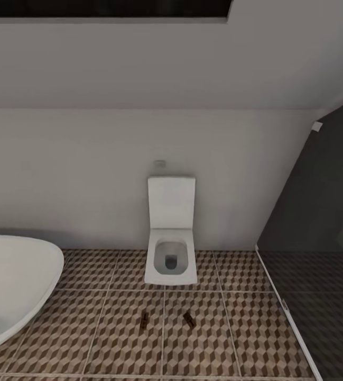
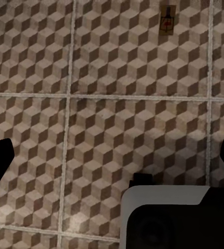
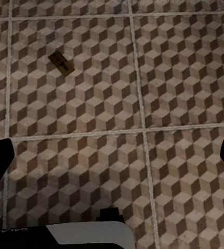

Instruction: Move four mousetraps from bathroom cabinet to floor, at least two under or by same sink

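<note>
1. A sloped white wall [image 1: 139,79] fills the upper half of the head view, with a dark glass shower panel [image 1: 319,211] on the right.
2. The bathroom floor [image 1: 97,328], tiled in a brown, beige and white cube pattern, spreads across the near half of the scene.
3. At the left edge, the rounded white rim of a bathtub [image 1: 12,286] curves into the frame.
4. A square white toilet [image 1: 171,248] stands against the far wall, lid up, at centre.
5. Two mousetraps lie on the tiles just near of the toilet, a little apart from each other — the left mousetrap [image 1: 144,319] with its long axis running near-to-far, the right mousetrap [image 1: 188,319] slightly angled. Neither sink nor cabinet can be seen from here.
6. The left wrist view shows the left end effector [image 2: 112,161] with dark fingers wide apart and nothing between them, above bare tile; one trap [image 2: 167,19] lies well ahead of it, lengthwise along the fingers' direction.
7. The right end effector [image 3: 112,161] is likewise spread and empty — another trap [image 3: 60,63] lies ahead, turned diagonally.
8. Judging by this, each arm has one trap in front; the right one is nearer to its arm.
</note>
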Controlling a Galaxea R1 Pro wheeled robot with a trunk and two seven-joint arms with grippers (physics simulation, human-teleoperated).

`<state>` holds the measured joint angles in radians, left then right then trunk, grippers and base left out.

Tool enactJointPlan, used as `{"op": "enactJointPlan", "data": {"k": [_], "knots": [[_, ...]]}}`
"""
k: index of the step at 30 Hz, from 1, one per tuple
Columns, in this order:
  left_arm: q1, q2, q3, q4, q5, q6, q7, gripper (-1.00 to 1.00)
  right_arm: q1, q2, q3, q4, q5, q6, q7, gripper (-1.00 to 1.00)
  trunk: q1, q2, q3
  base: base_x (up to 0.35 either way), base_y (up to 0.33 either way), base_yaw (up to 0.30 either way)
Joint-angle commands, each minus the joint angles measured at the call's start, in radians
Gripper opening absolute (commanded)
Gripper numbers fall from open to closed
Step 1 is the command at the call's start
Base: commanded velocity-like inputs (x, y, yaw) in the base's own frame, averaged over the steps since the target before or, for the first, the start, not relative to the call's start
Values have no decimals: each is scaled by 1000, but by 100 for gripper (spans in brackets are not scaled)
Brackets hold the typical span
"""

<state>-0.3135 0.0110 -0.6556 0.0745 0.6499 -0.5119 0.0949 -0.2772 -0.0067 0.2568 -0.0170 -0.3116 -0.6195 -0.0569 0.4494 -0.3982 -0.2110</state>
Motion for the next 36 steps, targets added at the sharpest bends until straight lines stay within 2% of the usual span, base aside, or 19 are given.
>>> {"op": "enactJointPlan", "data": {"k": [1,20,30,36], "knots": [[-1,-1,-6,2,-4,-4,6,100,-1,0,9,0,-3,-2,-6,100,1,-2,0,0,0,0],[-1,-1,-6,2,-4,-4,6,100,0,1,8,0,-3,-2,-6,100,1,-2,30,0,0,0],[-1,1,-6,2,-4,-4,6,100,0,1,9,0,-3,0,-10,100,1,-2,35,0,0,0],[0,2,-6,2,-4,-4,6,100,3,1,8,1,-3,74,-13,100,1,-2,35,0,0,0]]}}
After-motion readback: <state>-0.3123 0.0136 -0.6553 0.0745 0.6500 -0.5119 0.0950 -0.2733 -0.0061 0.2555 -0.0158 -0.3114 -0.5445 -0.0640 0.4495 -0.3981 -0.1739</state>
